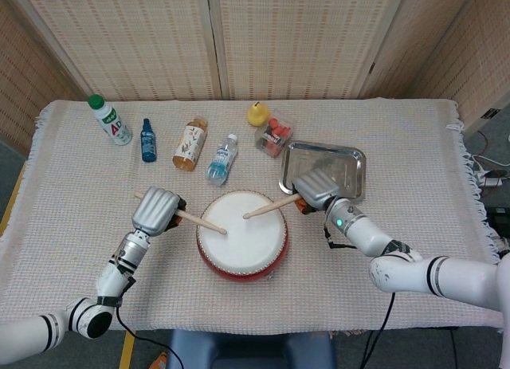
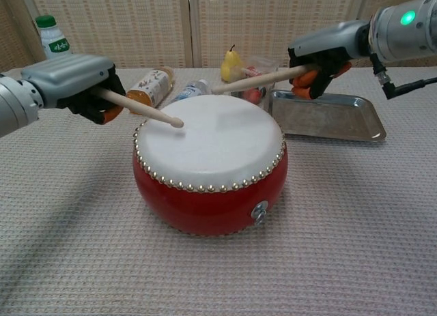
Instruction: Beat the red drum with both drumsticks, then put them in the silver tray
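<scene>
The red drum [image 1: 242,235] [image 2: 209,162] with a white skin sits at the table's middle front. My left hand [image 1: 156,210] [image 2: 75,82] grips a wooden drumstick [image 1: 201,221] [image 2: 142,109] whose tip rests on or just above the skin's left part. My right hand [image 1: 317,189] [image 2: 318,58] grips the other drumstick [image 1: 269,206] [image 2: 249,80], lifted above the skin's far edge. The silver tray [image 1: 346,163] [image 2: 330,117] lies behind the right hand.
At the back stand a green-capped white bottle [image 1: 109,119], a small blue bottle [image 1: 147,140], an orange bottle [image 1: 190,144] lying down, a water bottle [image 1: 222,159], a yellow pear [image 1: 256,113] and a clear box of red items [image 1: 274,137]. A cream cloth [image 1: 414,146] covers the table.
</scene>
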